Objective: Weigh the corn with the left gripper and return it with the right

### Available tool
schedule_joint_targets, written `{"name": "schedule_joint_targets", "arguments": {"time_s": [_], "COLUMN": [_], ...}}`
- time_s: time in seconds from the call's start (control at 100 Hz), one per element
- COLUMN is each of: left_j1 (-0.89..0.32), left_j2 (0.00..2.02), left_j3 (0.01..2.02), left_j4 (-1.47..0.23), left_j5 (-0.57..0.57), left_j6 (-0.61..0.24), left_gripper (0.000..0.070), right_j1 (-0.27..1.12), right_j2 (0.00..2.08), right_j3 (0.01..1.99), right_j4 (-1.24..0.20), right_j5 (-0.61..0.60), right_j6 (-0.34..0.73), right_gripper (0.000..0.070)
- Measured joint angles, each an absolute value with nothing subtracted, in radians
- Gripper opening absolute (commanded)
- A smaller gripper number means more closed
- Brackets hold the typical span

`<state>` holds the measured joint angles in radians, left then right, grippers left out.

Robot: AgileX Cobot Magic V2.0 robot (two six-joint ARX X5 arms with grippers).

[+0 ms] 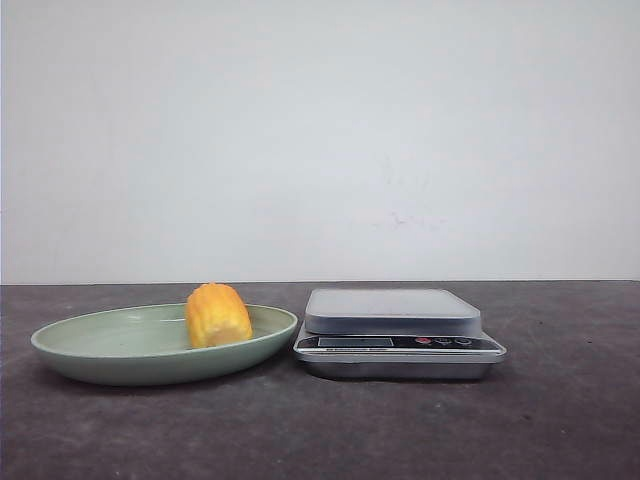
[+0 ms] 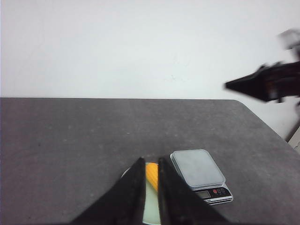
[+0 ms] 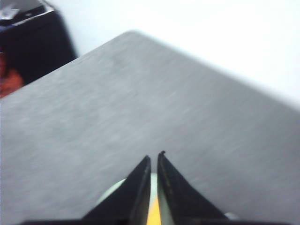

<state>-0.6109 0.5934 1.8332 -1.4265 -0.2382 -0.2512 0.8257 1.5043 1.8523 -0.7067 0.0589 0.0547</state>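
Note:
The corn (image 1: 218, 315), a short yellow-orange cob piece, lies on a pale green plate (image 1: 100, 350) at the left, on the plate's right side. A silver kitchen scale (image 1: 395, 330) stands just right of the plate, its platform bare. Neither gripper shows in the front view. In the left wrist view my left gripper (image 2: 151, 160) hangs high above the table, jaws nearly together and empty, with the corn (image 2: 152, 176) and the scale (image 2: 199, 171) far below. In the right wrist view my right gripper (image 3: 153, 157) is also high, jaws nearly together and empty, over the corn (image 3: 153, 216).
The dark grey table runs back to a white wall. My right arm (image 2: 267, 82) shows dark and blurred in the left wrist view, above the table's far right corner. Dark equipment (image 3: 28, 42) stands beyond a table edge in the right wrist view.

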Motion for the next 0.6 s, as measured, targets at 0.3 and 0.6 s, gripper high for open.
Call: {"name": "schedule_joint_targets", "arguments": {"time_s": [0.3,0.6], "left_j1": [-0.611,-0.611], "left_j2": [0.593,0.593], "left_j3": [1.833,1.833], "left_j4": [-1.427,-1.427], "left_j5": [-0.238,-0.238], "left_j6": [-0.251,-0.251], "left_gripper": [0.0003,0.0003], "right_j1": [0.825,0.818], "right_j2": [1.316,1.291], "right_j3": [1.85,1.848], "right_j4": [-0.699,-0.669], "right_j5": [0.086,0.082], "right_j6": [-0.112,-0.15], "right_gripper": [0.0011,0.0011]}}
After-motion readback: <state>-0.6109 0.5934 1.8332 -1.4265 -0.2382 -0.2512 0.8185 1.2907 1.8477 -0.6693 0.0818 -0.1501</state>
